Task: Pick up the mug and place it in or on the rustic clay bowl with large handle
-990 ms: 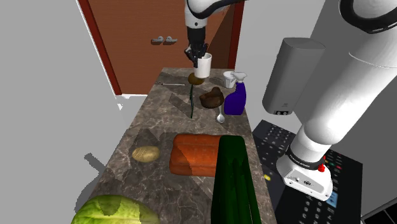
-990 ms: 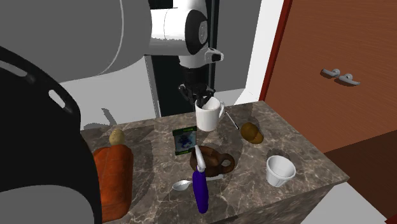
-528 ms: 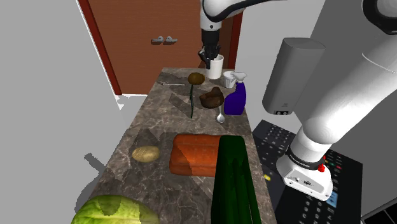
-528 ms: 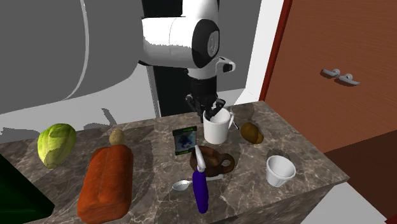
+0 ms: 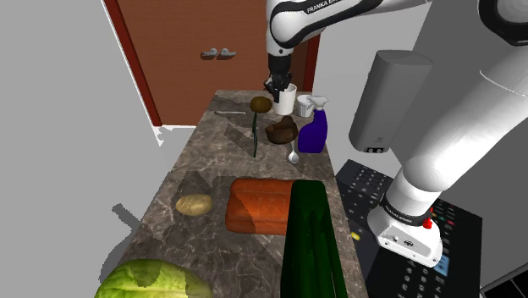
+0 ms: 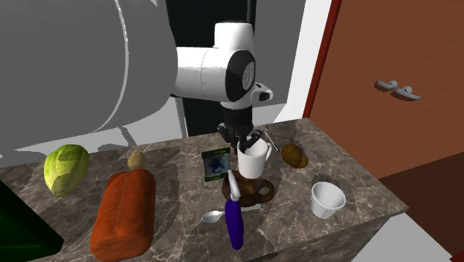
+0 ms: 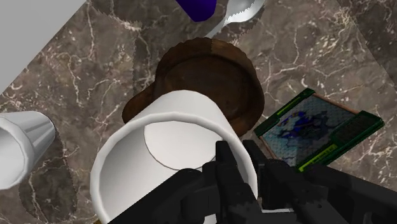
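Note:
My gripper [image 6: 244, 138] is shut on the rim of a white mug [image 6: 253, 160], one finger inside the cup and one outside. The mug hangs upright directly over a brown clay bowl [image 6: 258, 192] with a thick handle. From the shoulder view the gripper [image 5: 277, 85] and mug [image 5: 285, 100] are just beyond the bowl [image 5: 282, 130]. In the wrist view the mug [image 7: 168, 159] hides the bowl's near side [image 7: 219, 73], and the gripper [image 7: 240, 159] clasps the mug's wall. I cannot tell whether the mug touches the bowl.
A purple spray bottle [image 6: 234, 216] and a spoon [image 6: 212, 216] lie close to the bowl. A green card [image 6: 216, 164] stands beside it, with a small white cup [image 6: 328, 199] and a brown kiwi [image 6: 294, 155] nearby. An orange loaf [image 5: 261, 205], a potato [image 5: 194, 204] and a cabbage [image 5: 152, 281] lie further along the marble counter.
The gripper has carried the mug a short way to above the brown bowl, and it has come lower.

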`<action>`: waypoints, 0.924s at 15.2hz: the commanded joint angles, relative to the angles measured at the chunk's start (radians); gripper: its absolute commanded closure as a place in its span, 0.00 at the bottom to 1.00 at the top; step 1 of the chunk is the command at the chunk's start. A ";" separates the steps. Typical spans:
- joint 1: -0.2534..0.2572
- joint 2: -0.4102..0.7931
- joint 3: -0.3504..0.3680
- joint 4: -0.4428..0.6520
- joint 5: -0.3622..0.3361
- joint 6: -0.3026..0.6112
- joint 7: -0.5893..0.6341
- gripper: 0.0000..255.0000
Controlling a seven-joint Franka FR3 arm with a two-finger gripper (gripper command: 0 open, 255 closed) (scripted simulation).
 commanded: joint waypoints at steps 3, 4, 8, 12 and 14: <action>0.000 0.014 0.000 -0.040 -0.002 0.055 0.003 1.00; 0.000 0.018 0.001 -0.050 -0.003 0.068 0.004 1.00; -0.001 0.025 0.001 -0.066 -0.004 0.092 0.006 1.00; -0.001 0.025 0.001 -0.066 -0.004 0.092 0.006 1.00; -0.001 0.025 0.001 -0.066 -0.004 0.092 0.006 1.00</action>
